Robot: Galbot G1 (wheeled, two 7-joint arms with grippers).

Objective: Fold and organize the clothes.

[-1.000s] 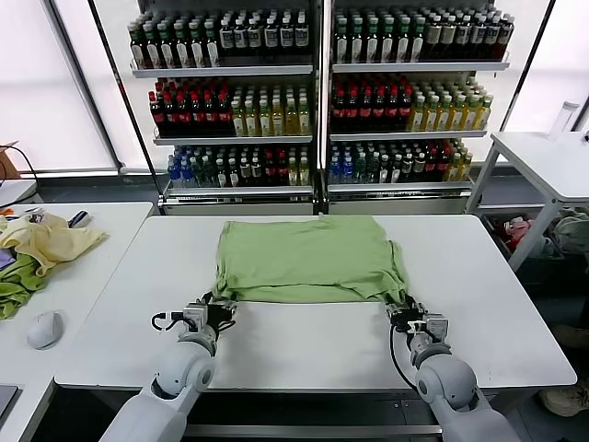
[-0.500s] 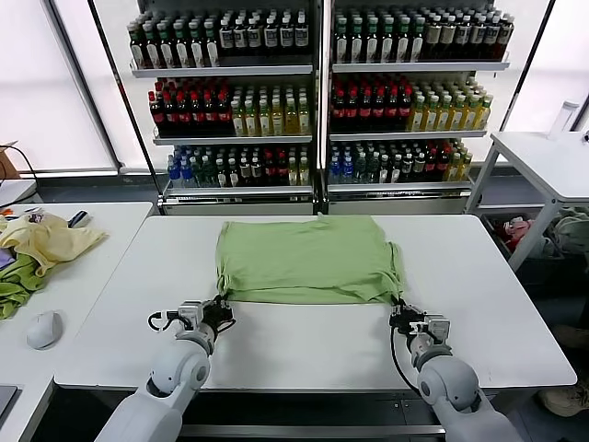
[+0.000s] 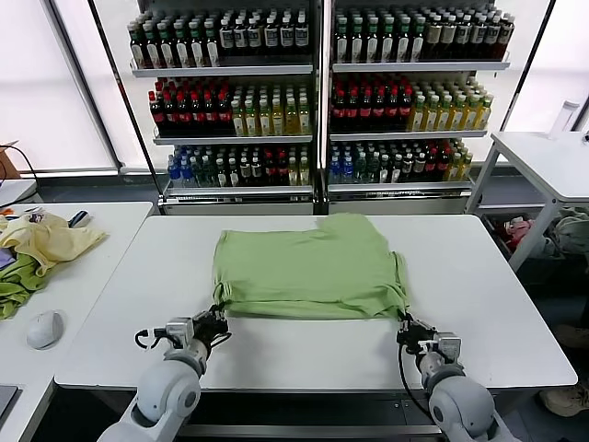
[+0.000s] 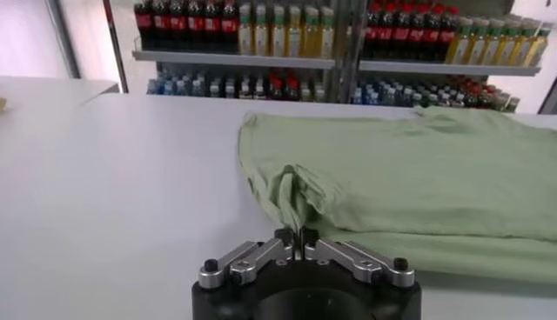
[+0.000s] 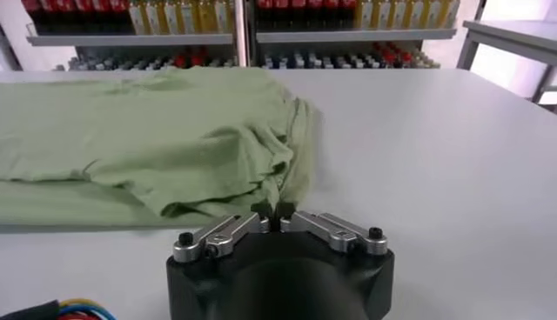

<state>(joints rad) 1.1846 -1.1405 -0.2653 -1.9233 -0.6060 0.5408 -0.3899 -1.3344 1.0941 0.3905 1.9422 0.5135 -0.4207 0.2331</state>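
The light green shirt (image 3: 308, 265) lies folded flat across the middle of the white table (image 3: 479, 276); its collar and print are hidden. My left gripper (image 3: 217, 319) is shut on the shirt's near left corner, seen pinched in the left wrist view (image 4: 296, 235) with the cloth (image 4: 392, 174) spreading beyond. My right gripper (image 3: 406, 324) is shut on the near right corner, seen in the right wrist view (image 5: 273, 212) with the bunched cloth (image 5: 174, 139) ahead. Both grippers are low at the table's front.
A side table at the left holds a pale yellow garment (image 3: 46, 239), a darker green cloth (image 3: 17, 285) and a white mouse (image 3: 44, 328). Shelves of bottles (image 3: 317, 92) stand behind. Another white table (image 3: 543, 157) is at the right.
Both grippers have moved toward the table's front edge, pulling the shirt's near corners and the whole shirt a little nearer.
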